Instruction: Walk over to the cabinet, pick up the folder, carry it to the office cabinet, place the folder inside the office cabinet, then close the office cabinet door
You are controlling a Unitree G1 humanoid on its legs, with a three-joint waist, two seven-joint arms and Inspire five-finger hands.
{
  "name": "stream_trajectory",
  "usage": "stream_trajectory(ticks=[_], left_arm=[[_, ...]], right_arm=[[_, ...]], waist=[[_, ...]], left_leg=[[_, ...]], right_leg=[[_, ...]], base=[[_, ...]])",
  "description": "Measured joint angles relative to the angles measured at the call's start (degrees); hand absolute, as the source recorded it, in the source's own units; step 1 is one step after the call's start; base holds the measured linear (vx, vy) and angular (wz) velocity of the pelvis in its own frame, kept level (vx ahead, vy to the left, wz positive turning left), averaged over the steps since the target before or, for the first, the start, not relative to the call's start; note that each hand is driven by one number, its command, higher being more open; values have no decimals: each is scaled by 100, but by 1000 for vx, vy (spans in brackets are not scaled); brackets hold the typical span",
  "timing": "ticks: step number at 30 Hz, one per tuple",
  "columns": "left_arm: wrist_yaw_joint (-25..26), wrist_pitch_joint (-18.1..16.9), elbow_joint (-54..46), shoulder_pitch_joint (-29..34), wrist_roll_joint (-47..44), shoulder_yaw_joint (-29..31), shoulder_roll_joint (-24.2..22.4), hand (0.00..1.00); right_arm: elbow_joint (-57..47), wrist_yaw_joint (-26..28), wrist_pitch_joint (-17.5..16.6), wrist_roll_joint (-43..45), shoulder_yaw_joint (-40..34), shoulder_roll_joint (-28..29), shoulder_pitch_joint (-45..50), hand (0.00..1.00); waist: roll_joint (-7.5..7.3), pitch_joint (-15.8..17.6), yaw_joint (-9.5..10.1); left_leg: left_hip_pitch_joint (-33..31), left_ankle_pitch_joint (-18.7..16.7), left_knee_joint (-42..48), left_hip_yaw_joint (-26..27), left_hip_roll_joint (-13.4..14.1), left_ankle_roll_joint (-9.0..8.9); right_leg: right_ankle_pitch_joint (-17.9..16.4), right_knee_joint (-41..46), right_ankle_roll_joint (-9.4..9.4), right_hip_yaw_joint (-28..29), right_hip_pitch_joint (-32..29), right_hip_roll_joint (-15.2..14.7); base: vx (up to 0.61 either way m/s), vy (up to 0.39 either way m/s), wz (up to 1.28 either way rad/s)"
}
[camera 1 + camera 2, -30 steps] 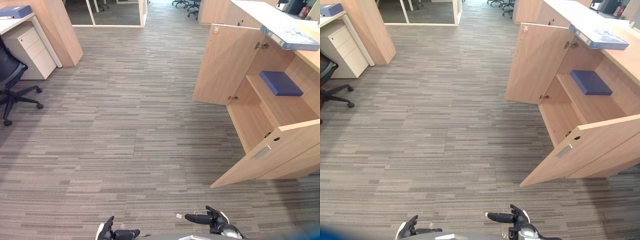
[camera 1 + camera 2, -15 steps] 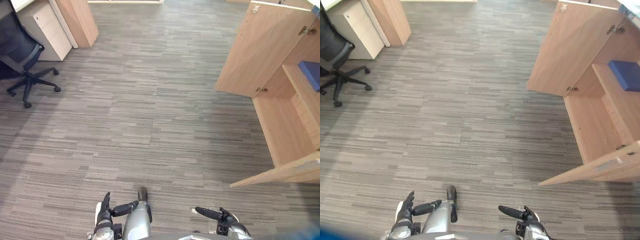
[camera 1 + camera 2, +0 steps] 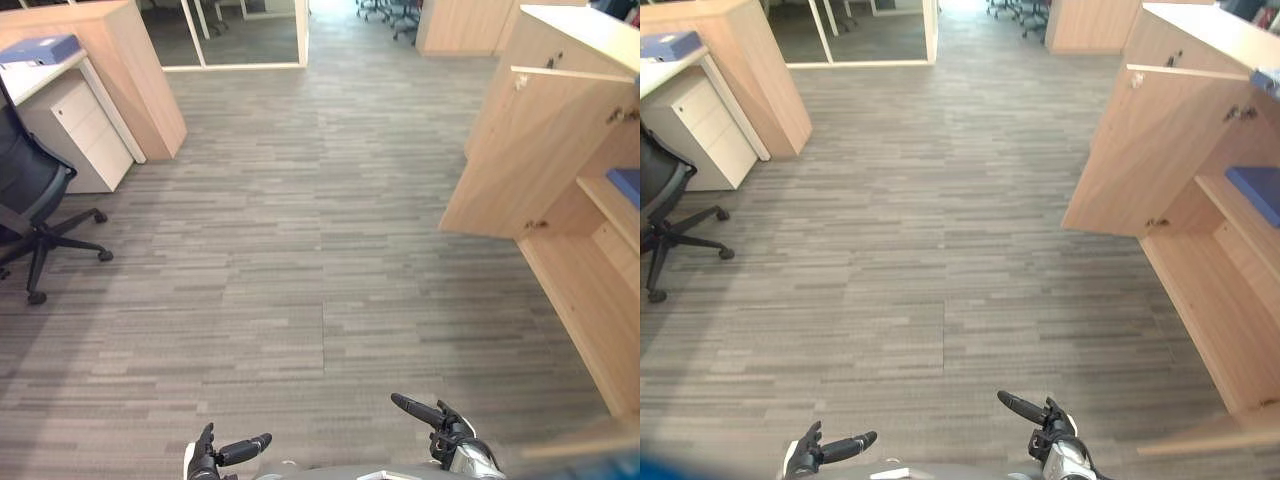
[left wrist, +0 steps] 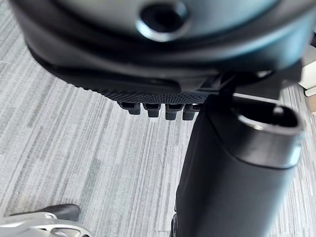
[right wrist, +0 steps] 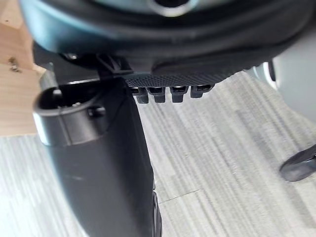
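Observation:
A blue folder [image 3: 40, 48] lies on the white desk at the far left. The light wooden office cabinet [image 3: 600, 290] stands open on the right. Its far door [image 3: 530, 150] is swung out over the carpet. A flat blue item [image 3: 1255, 190] rests on its inner shelf. My left hand [image 3: 207, 460] and right hand [image 3: 440, 420] hang low at the near edge, far from both. Each is open with straight fingers and holds nothing. Grey carpet lies past the left hand [image 4: 148, 59] and the right hand [image 5: 163, 44] in their wrist views.
A black office chair [image 3: 30, 215] and a white drawer unit [image 3: 85, 135] stand at the left beside a wooden partition [image 3: 140, 75]. The cabinet's near door [image 3: 1210, 435] juts out at the lower right. Grey carpet [image 3: 320, 250] runs between them toward a glass doorway [image 3: 230, 30].
The whole picture has shifted, so the camera has moved; the cabinet now sits further right and the desk with the folder shows again. Both hands stay low, open and empty.

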Motion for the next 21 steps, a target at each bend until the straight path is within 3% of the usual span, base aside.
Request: stream_trajectory(ticks=[1, 2, 3, 4, 5, 6, 7, 8, 9, 10, 13, 14, 15, 16, 17, 18, 19, 20, 21], left_arm=[[-15, 10, 77, -36, 0, -23, 17, 100], [-46, 73, 197, -124, 2, -38, 18, 100], [-69, 99, 232, -154, 2, -73, 15, 100], [-120, 105, 251, -203, 6, -135, 26, 100], [-142, 97, 245, -198, 13, -141, 36, 100], [-158, 91, 201, -199, 22, -121, 58, 100], [-169, 91, 152, -193, 34, -109, 76, 100], [-168, 95, 99, -217, 56, -83, 54, 100], [-155, 97, 96, -188, 56, -53, -39, 100], [-185, 101, 90, -146, 60, 113, -204, 100], [-211, 101, 87, -163, 57, 296, -186, 100], [-221, 94, 61, -141, 52, 466, -184, 100], [-227, 95, 58, -133, 43, 494, -193, 100], [-255, 80, 4, -21, 3, 607, -249, 100], [-221, 78, 15, -1, -53, 671, -291, 100], [-204, 97, 35, 19, -131, 728, -329, 100], [-229, 105, 33, 23, -200, 815, -319, 100], [-226, 70, -10, 18, -346, 913, -266, 100], [-223, 5, -264, 17, -448, 895, -241, 100]], right_arm=[[-54, 4, -2, 10, 0, 14, -16, 100], [-106, 18, -33, 94, 8, 18, -95, 100], [-105, 18, -49, 167, 17, 18, -159, 100], [-104, 18, -87, 190, 136, 21, -215, 100], [-111, 19, -118, 208, 261, 38, -217, 100], [-182, 8, -132, 272, 337, 109, -209, 100], [-232, 7, -143, 323, 340, 148, -181, 100], [-268, 3, -164, 388, 332, 158, -120, 100], [-252, 2, -119, 387, 334, 107, -174, 100], [-270, 14, -145, 386, 323, 120, -164, 100], [-186, 21, -137, 388, 173, 228, -59, 100], [-126, 38, -128, 393, 174, 278, 58, 100], [-130, 53, -98, 391, 180, 266, 60, 100], [-136, 66, -70, 390, 202, 224, 87, 100], [-35, 66, -65, 390, 197, 126, 92, 100], [64, 67, -66, 390, 199, 99, 57, 100], [113, 59, -59, 391, 202, 102, 15, 100], [214, 48, -13, 391, 218, 115, -27, 100], [402, 39, 18, 386, 220, 83, -27, 100]], waist=[[10, 20, -30], [77, 114, -65], [115, 203, -82], [132, 299, -93], [108, 298, -87], [14, 272, -91], [-76, 261, -92], [-108, 289, -75], [18, 286, -42], [216, 192, -79], [111, 150, -91], [65, 66, -80], [116, 56, -60], [191, -1, -81], [351, 15, -18], [399, 16, 23], [341, 43, 64], [183, 113, 110], [15, 169, 233]], left_leg=[[100, -1, -48, -35, 16, -3], [291, -47, -96, -58, 93, -82], [411, -85, -95, -53, 153, -146], [585, -132, -97, -54, 213, -227], [656, -178, -134, -48, 209, -304], [822, -281, -364, -14, 133, -461], [931, -344, -481, -17, 70, -501], [1167, -495, -653, -59, 42, -501], [1203, -498, -692, -17, 175, -526], [1244, -554, -655, 15, 404, -634], [1021, -599, 419, -26, 882, -709], [521, -506, 1789, -41, 1249, -854], [288, -350, 2393, -92, 1448, -991], [-237, 16, 3681, -247, 1842, -1289], [-637, 95, 4819, -353, 2225, -1394], [-931, 20, 5349, -360, 2358, -1321], [-1111, -68, 5560, -355, 2359, -1260], [-1448, -236, 5610, -327, 2279, -1140], [-1781, -489, 5120, -382, 2080, -1087]], right_leg=[[-223, -178, 115, -157, -94, 135], [-517, -751, 229, -403, -257, 472], [-587, -1223, 267, -535, -299, 696], [-580, -2295, 304, -768, -377, 1093], [-416, -3112, 314, -924, -491, 1347], [290, -4315, 287, -1064, -643, 1658], [617, -4600, 229, -1114, -701, 1711], [1006, -4636, -553, -1075, -721, 1809], [893, -4524, -406, -1103, -740, 1922], [410, -4292, -400, -1171, -831, 2109], [48, -4491, -368, -1207, -486, 2582], [-169, -4857, -265, -1365, -157, 2822], [-386, -4880, 5, -1567, 13, 2866], [-382, -4683, -248, -1682, 202, 2847], [-469, -4750, -251, -1458, 347, 3215], [-516, -4829, -282, -1258, 456, 3375], [-536, -4888, -288, -1120, 534, 3426], [-536, -5051, -275, -864, 717, 3466], [-510, -5219, -218, -546, 936, 3458]], base=[[380, 29, 11], [236, -28, 2], [266, -51, -5], [232, -77, -4], [260, -121, 14], [223, -131, 25], [263, -174, 39], [255, -156, 10], [499, -237, -15], [526, -236, -39], [461, -338, -27], [350, -312, -35], [489, -244, -51], [451, -32, -81], [497, 29, -104], [292, 30, -108], [336, -2, -99], [318, -34, -115], [373, -31, -103]])
